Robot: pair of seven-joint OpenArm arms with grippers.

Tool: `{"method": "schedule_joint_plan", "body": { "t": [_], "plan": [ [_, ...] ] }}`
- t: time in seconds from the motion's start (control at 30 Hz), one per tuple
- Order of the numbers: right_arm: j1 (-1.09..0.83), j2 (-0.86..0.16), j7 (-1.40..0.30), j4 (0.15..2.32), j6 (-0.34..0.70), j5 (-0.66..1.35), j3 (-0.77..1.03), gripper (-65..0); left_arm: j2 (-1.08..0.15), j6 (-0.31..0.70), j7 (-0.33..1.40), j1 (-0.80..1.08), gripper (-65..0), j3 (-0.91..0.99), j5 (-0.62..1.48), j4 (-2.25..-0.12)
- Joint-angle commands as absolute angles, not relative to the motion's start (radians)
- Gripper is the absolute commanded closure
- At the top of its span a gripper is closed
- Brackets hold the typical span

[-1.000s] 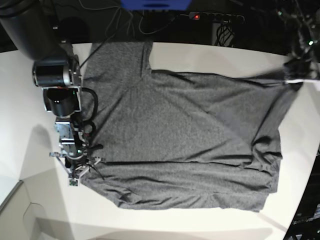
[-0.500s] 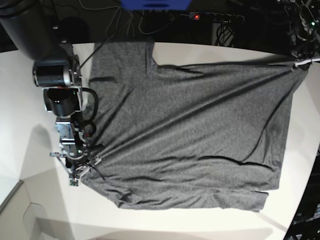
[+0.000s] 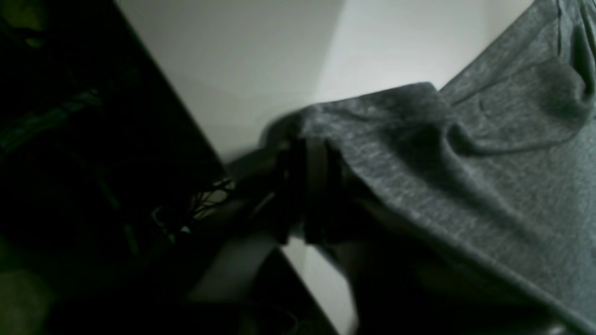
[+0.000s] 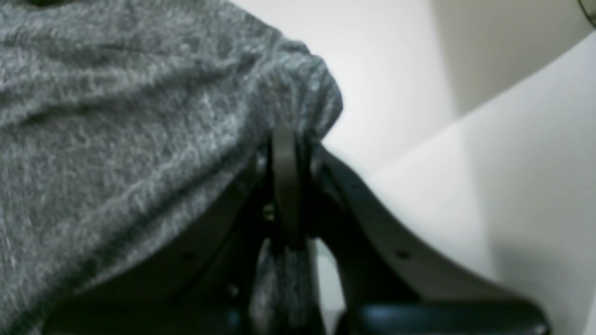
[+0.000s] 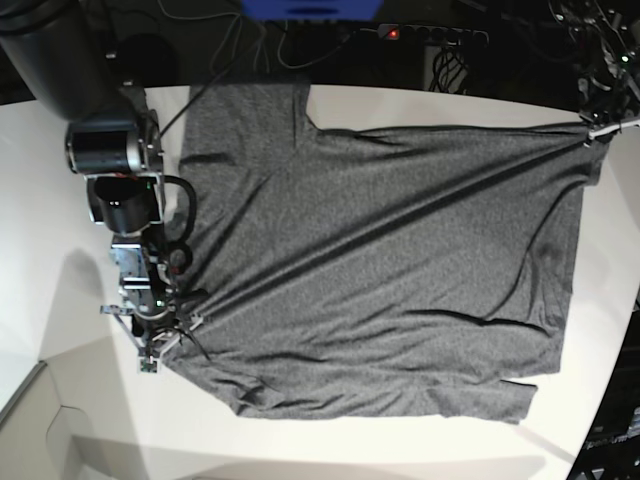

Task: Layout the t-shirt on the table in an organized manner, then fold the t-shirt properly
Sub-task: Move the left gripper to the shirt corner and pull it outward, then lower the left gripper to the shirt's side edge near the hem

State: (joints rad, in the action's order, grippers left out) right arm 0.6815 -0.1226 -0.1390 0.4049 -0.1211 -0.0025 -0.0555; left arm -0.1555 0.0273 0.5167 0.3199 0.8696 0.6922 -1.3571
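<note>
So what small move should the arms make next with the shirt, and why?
Probably lower the far corner at the left pincer onto the table and let go: the t-shirt is stretched taut between both pincers, the right pincer clamping its opposite corner.

free: table (image 5: 40, 200) borders | obstacle: t-shirt (image 5: 380, 270) covering middle

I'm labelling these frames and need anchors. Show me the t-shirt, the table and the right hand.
t-shirt (image 5: 380, 270): base view, middle of the cloth.
table (image 5: 60, 210): base view, bare top left of the arm.
right hand (image 4: 286, 153): right wrist view, between its tips, pinching the shirt edge.
</note>
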Motion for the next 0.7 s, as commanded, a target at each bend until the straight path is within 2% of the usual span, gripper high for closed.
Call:
{"method": "schedule_joint_plan", "body": {
  "t": [0.0, 0.1, 0.4, 0.67],
  "plan": [
    [0.705, -0.136, -0.163, 0.409, -0.124, 0.001, -0.056, -0.8, -0.162, -0.002, 0.587, 0.331, -11.2, 0.874, 0.667, -1.362],
    [0.707, -0.137, -0.163, 0.409, -0.124, 0.001, -0.056, -0.8, -0.162, -0.002, 0.625, 0.332, -16.1, 0.897, 0.668, -1.389],
    [0.710, -0.140, -0.163, 0.409, -0.124, 0.001, -0.056, -0.8, -0.082, -0.002, 0.763, 0.308, -16.6, 1.182, 0.670, -1.633],
    [0.759, -0.150, -0.162, 0.403, -0.124, 0.001, -0.056, -0.8, -0.084, -0.002, 0.843, 0.139, -16.6, 1.210, 0.670, -1.724]
  ]
}}
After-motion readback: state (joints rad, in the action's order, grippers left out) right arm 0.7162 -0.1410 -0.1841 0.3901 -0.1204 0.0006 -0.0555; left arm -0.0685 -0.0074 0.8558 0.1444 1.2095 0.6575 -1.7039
